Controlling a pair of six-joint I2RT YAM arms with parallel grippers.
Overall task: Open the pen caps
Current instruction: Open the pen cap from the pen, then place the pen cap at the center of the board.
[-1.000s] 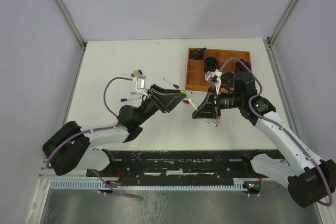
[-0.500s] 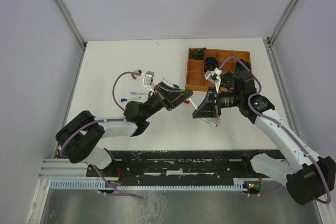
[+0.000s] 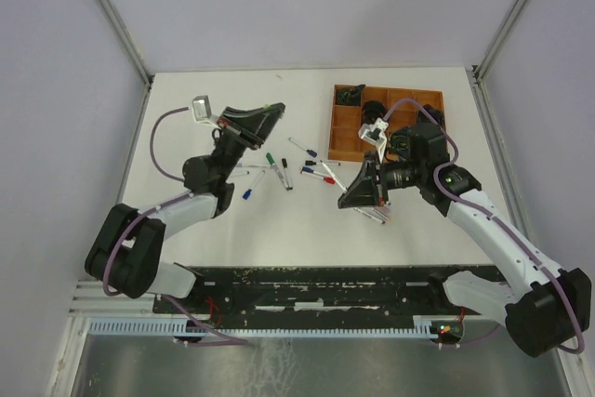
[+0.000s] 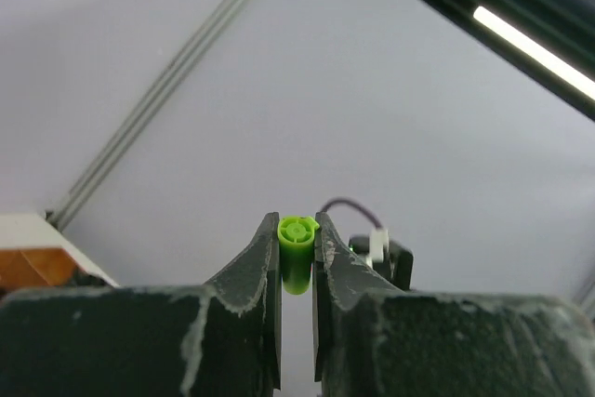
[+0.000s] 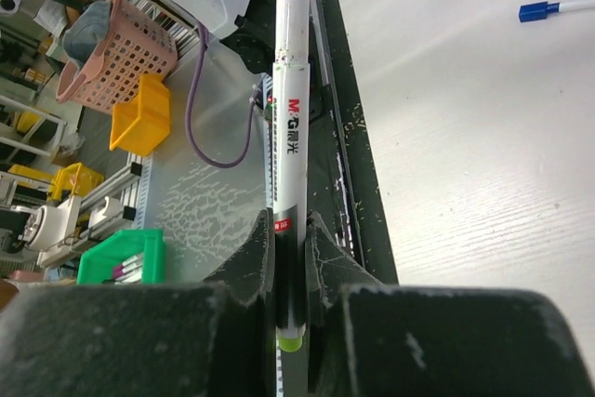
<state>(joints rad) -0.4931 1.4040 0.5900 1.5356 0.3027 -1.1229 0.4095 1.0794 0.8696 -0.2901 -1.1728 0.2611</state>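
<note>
My left gripper (image 3: 271, 111) is raised over the table's left half, shut on a stubby green pen cap (image 4: 297, 253) that stands pinched between its fingertips (image 4: 266, 258). My right gripper (image 3: 346, 202) hangs near the table's middle, shut on a white-barrelled pen (image 5: 286, 137) with a green rear end; the barrel juts out past the jaws and its tip runs out of frame. The two grippers are well apart. Several loose pens (image 3: 275, 170) with coloured ends lie on the table between them, and one with a blue cap (image 5: 548, 9) shows in the right wrist view.
A brown compartment tray (image 3: 333, 132) holding dark objects stands at the back right, just behind the right arm. More pens (image 3: 376, 217) lie under the right gripper. The black rail (image 3: 325, 287) runs along the near edge. White walls close in the sides.
The left gripper closed on the green cap at the right gripper's pen, then swung left and back with it. Pens it had hidden now show. The right arm barely moved.
</note>
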